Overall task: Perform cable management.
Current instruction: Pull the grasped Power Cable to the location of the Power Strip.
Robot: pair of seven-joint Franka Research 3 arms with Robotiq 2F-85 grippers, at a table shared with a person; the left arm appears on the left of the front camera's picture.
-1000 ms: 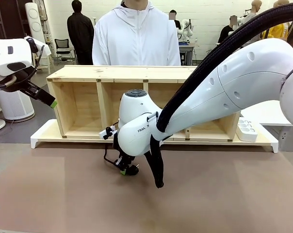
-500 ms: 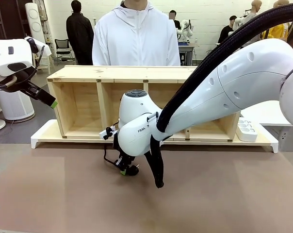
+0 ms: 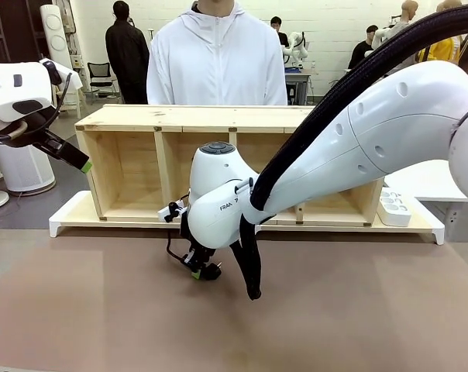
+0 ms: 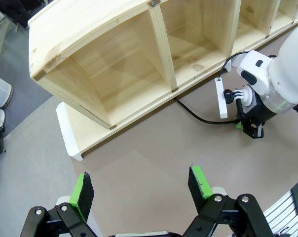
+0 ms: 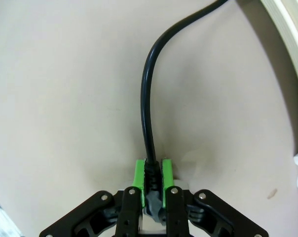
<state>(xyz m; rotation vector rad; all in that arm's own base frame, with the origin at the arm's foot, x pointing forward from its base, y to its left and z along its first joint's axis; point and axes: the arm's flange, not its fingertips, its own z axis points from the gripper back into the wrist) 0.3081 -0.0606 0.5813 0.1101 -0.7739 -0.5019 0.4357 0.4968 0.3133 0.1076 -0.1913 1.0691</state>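
Note:
The cable (image 5: 148, 123) is a thin black cord running over the brown table from under the wooden shelf (image 3: 218, 124). My right gripper (image 5: 153, 175) is shut on the cable just behind its chunky plug, low over the table in front of the shelf (image 3: 201, 269). In the left wrist view the cord (image 4: 198, 116) curves out from the shelf's base to that gripper (image 4: 251, 129). My left gripper (image 4: 141, 185) hangs open and empty high above the table's left side, its green-tipped finger (image 3: 85, 166) showing beside the shelf's left end.
A person in a white hooded jacket (image 3: 217, 58) stands behind the shelf. The shelf rests on a pale wooden board (image 3: 71, 213). A white power strip (image 3: 394, 208) lies at its right end. Brown table (image 3: 102, 310) stretches in front.

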